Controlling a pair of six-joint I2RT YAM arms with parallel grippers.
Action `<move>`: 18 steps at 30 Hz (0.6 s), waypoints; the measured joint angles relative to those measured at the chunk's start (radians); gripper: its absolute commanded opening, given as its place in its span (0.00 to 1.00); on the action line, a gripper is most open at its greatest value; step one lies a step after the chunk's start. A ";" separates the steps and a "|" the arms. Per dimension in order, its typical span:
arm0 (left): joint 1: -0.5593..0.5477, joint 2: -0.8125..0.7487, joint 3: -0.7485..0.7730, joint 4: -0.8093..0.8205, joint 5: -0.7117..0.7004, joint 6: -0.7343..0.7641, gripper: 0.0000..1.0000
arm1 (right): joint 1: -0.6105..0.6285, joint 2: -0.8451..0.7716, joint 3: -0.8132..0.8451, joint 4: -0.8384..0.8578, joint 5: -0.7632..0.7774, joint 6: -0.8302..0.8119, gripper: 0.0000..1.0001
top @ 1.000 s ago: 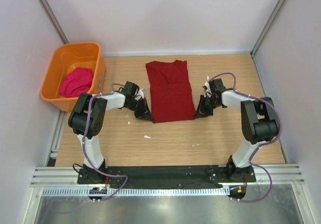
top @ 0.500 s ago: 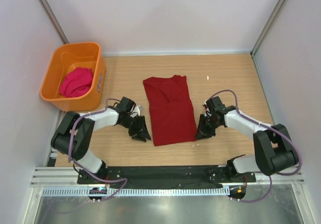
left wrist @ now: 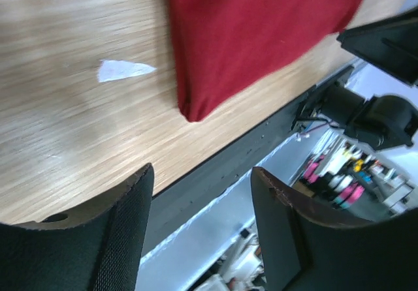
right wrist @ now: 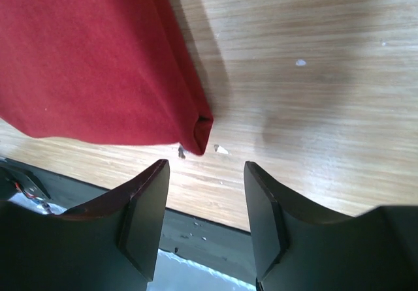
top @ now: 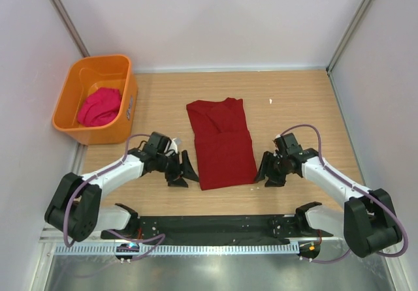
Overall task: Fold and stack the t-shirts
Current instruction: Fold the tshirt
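Observation:
A dark crimson t-shirt (top: 221, 142), folded into a long narrow strip, lies flat in the middle of the table. Its near left corner (left wrist: 248, 36) shows in the left wrist view and its near right corner (right wrist: 91, 62) in the right wrist view. My left gripper (top: 185, 171) (left wrist: 202, 173) stands open and empty just left of the near left corner. On the other side, my right gripper (top: 264, 171) (right wrist: 206, 167) is open and empty just off the near right corner. A magenta-pink t-shirt (top: 99, 106) lies bunched in the orange tub.
The orange tub (top: 73, 82) stands at the far left against the wall. A black base plate (top: 215, 224) runs along the near edge just behind both grippers. Small white scraps (left wrist: 124, 70) lie on the wood near the shirt's corners. Walls close both sides.
Both grippers dragged the crimson t-shirt toward the near edge, then opened and let go of its near corners. They now sit slightly nearer the base plate.

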 measured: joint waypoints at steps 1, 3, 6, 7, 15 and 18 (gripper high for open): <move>-0.003 0.008 -0.017 0.017 -0.005 -0.025 0.64 | 0.000 0.005 -0.011 0.019 -0.002 0.008 0.56; -0.005 0.013 -0.048 0.037 -0.025 -0.075 0.65 | 0.000 0.013 -0.028 0.052 -0.006 0.025 0.56; -0.009 0.009 -0.087 0.087 -0.072 -0.176 0.66 | 0.000 0.027 -0.057 0.111 -0.013 0.056 0.53; -0.012 0.007 -0.100 0.106 -0.087 -0.213 0.66 | 0.000 0.028 -0.072 0.135 -0.016 0.072 0.51; -0.119 0.000 -0.164 0.263 -0.209 -0.512 0.68 | -0.004 -0.013 -0.137 0.243 -0.039 0.212 0.49; -0.161 -0.003 -0.189 0.314 -0.262 -0.608 0.66 | -0.009 -0.039 -0.149 0.243 -0.026 0.237 0.49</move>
